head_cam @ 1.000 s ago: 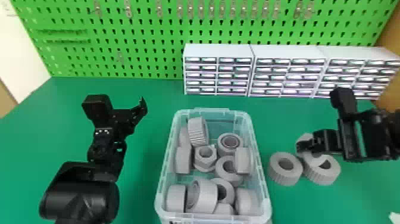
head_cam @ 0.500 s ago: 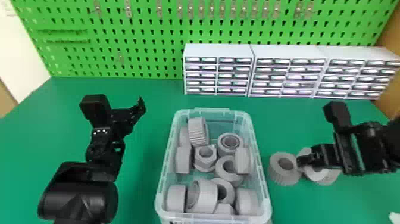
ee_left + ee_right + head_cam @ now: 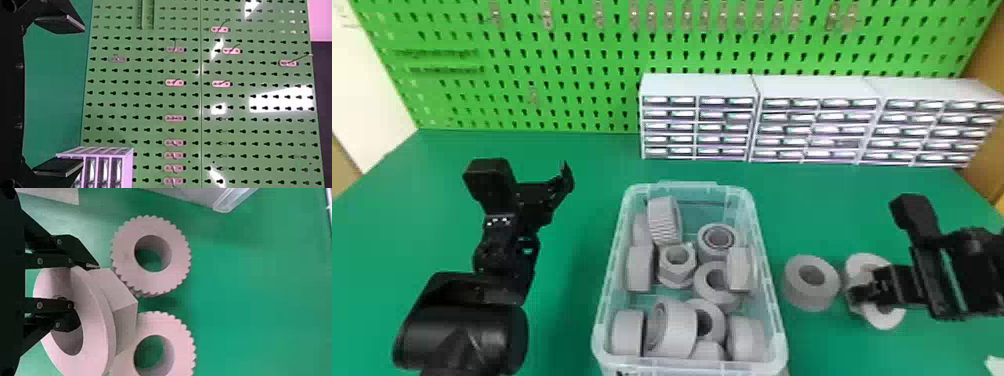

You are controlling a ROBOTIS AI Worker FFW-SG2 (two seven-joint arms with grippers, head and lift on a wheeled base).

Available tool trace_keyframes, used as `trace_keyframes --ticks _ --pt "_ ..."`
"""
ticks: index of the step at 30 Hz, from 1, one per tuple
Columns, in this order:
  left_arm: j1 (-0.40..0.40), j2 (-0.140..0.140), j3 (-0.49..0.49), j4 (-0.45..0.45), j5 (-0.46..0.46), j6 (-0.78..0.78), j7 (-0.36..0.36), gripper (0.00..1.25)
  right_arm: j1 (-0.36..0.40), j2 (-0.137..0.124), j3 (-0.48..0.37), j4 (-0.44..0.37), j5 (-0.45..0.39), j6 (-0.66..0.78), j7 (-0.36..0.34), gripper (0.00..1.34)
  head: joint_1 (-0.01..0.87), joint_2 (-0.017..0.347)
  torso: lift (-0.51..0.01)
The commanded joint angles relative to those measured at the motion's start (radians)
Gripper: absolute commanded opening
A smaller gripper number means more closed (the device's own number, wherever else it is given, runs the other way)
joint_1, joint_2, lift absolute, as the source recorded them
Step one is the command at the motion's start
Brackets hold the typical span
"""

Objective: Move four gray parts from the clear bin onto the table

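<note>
In the head view the clear bin [image 3: 613, 280], holding several gray parts [image 3: 677, 265], stands at centre. Right of it, my right gripper [image 3: 862, 291] is among gray parts low over the table. The right wrist view has my right gripper [image 3: 83, 293] shut on the wall of a tilted gray flanged part [image 3: 94, 317], one finger in its hole. Two ribbed gray rings [image 3: 180, 254] lie flat behind it; whether it touches them I cannot tell. My left gripper [image 3: 547, 192] hangs left of the bin, open and holding nothing, as the left wrist view shows of my left gripper [image 3: 70, 95].
White drawer cabinets [image 3: 699, 85] line the back of the green table [image 3: 572, 320], before a green pegboard [image 3: 557, 95]. In the right wrist view a corner of the bin [image 3: 231, 199] shows along the top edge.
My right gripper has moved toward the front edge and slightly down, with the gray part in it. The left arm has stayed nearly still.
</note>
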Motion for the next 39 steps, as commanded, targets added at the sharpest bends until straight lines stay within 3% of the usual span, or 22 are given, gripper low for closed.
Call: trace_keyframes --ticks 1,16,28,32,39 --pt "-0.001 0.0 0.0 0.0 -0.001 0.0 0.0 1.16 0.024 -0.003 -0.008 0.006 -0.005 0.001 0.0 0.33 0.693 0.072 -0.052" --pt "-0.01 0.0 0.002 0.0 -0.006 0.0 0.002 1.16 0.041 -0.031 0.053 0.066 -0.045 0.001 0.0 0.33 0.693 0.072 -0.052" --pt "-0.017 0.0 -0.004 0.0 -0.007 0.0 0.003 1.16 0.03 -0.034 0.05 0.106 -0.042 0.001 0.0 0.34 0.693 0.072 -0.052" --pt "-0.018 0.0 -0.006 0.002 -0.007 0.0 0.005 1.16 0.01 -0.034 0.073 0.116 -0.04 0.001 0.0 0.52 0.693 0.072 -0.052" --pt "-0.02 0.0 -0.015 0.006 -0.007 0.0 0.008 1.16 -0.019 -0.029 0.09 0.125 -0.031 0.001 0.0 0.69 0.693 0.072 -0.052"
